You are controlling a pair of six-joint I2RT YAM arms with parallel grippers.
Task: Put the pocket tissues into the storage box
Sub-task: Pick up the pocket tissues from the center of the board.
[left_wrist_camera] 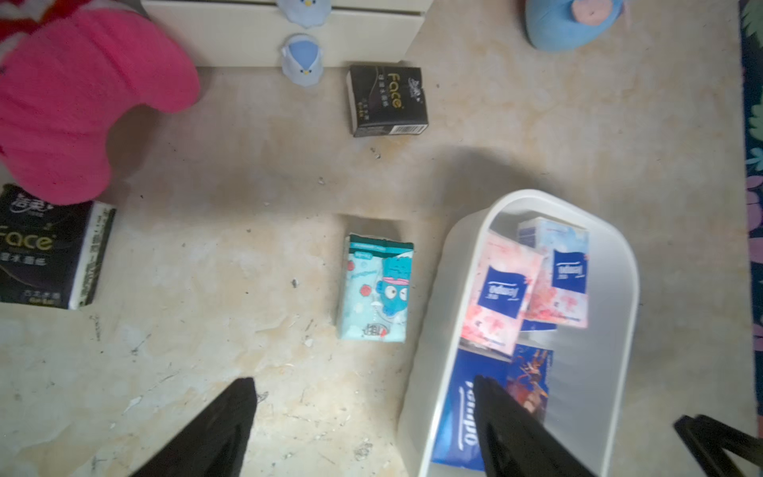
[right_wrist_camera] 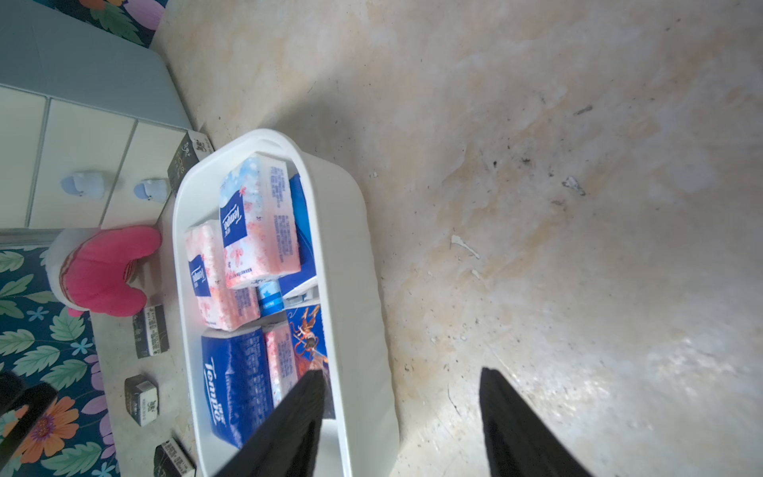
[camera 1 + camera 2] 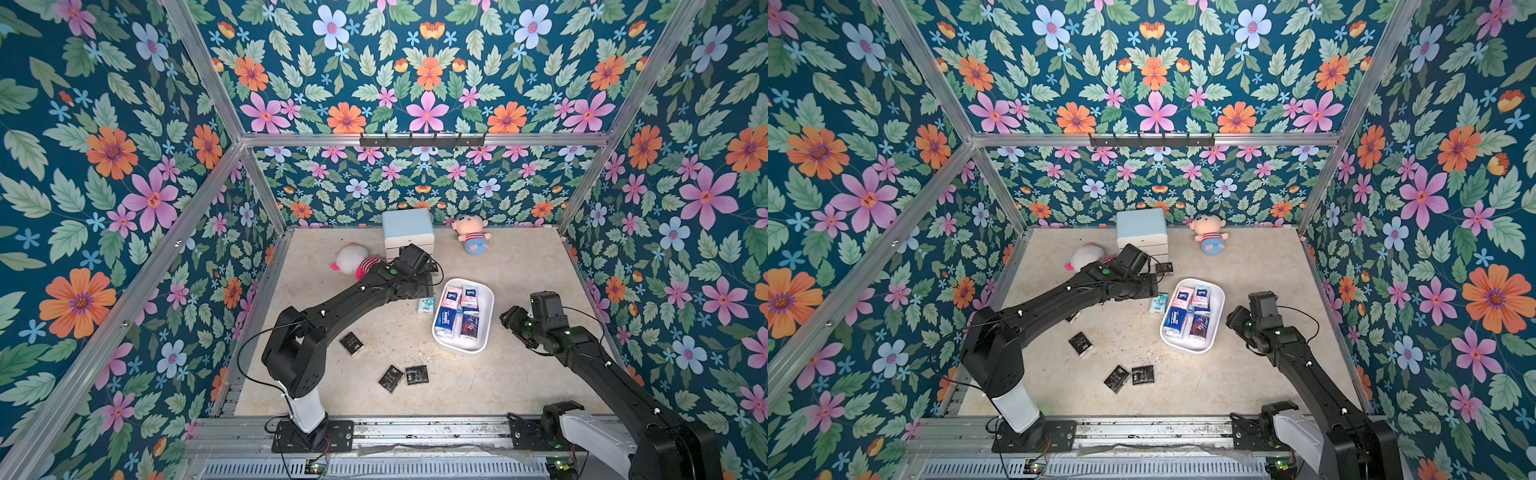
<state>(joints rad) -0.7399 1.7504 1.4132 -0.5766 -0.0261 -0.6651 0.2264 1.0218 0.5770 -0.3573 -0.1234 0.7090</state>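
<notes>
Storage box (image 3: 461,347) is part-filled; pkts (image 1: 373,289) are left ahead of wide-open, empty left tool (image 1: 363,379); right tool (image 2: 402,371) is held open, empty.

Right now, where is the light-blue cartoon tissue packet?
In a top view the light-blue packet lies on the table just outside the storage box, on the left arm's side.

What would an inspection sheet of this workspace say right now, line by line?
Surface: beige table, scuffed and stained.
Job's things: white box holds several tissue packets; light-blue packet beside it; black packets loose on the table.
Clutter: drawer cabinet, pink plush toy, striped doll.
Grippers: left fingers open, empty; right fingers open, empty, at the box's edge.
Cables: black cables hang in loose loops.
Surroundings: flowered walls, metal frame.
</notes>
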